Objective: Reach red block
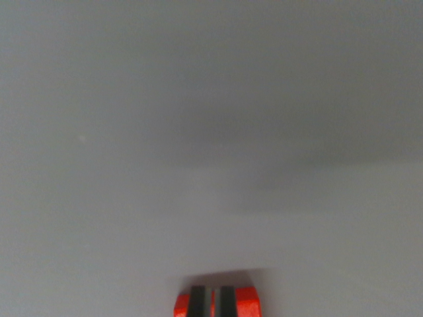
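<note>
Grey matte surface point(132, 99) fills nearly the whole wrist view; blurred, no edge or seam visible. A soft darker shadow band point(284, 165) crosses the middle towards the wrist view's right.

Gripper point(215, 300) pokes in at the bottom edge: two black finger pads, in front of the red block, and a pale sliver between the pads. The pads look close together, but the gripper is open, not clenched or nipping anything.

One pale speck point(82, 138) sits on the surface, upper left; too small to identify.

Red block: partly in view. The only red here I read as the target, not my own fingers. It lies at the bottom edge, behind the finger pads.

Handling, judged from the task wording only: probably rigid, light and not fragile; best taken across two opposite flat faces near mid-height.

Heading and long axis: cannot be determined while the block is only partly seen.
</note>
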{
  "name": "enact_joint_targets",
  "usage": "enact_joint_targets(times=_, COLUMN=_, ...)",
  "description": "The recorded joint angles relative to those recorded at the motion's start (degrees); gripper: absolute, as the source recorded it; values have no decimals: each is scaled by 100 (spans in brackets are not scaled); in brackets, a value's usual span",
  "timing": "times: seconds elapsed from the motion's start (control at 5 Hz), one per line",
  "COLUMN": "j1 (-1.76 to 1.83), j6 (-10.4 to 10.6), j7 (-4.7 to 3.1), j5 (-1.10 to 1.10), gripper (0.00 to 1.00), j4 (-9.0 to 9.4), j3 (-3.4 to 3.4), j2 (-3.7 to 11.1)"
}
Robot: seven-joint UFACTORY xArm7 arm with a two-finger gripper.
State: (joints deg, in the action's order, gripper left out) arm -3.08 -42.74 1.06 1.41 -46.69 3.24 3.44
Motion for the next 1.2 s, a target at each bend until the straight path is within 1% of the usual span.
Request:
enact_joint_targets(times=0.2, j1=0, j6=0, j7=0, j5=0, gripper=0, j4=0, j3=0, j2=0)
enact_joint_targets(times=0.4, j1=-1, j6=214, j7=7, j5=1, gripper=0, j4=207, j3=7, j2=27)
enact_joint_targets(times=0.6, j1=-1, j6=214, j7=7, j5=1, gripper=0, j4=207, j3=7, j2=27)
enact_joint_targets(times=0.8, j1=-2, j6=406, j7=13, j5=2, gripper=0, j4=393, j3=13, j2=50)
enact_joint_targets(times=1.0, j1=-2, j6=406, j7=13, j5=2, gripper=0, j4=393, j3=13, j2=50)
enact_joint_targets(times=1.2, j1=-3, j6=577, j7=19, j5=3, gripper=0, j4=558, j3=19, j2=72)
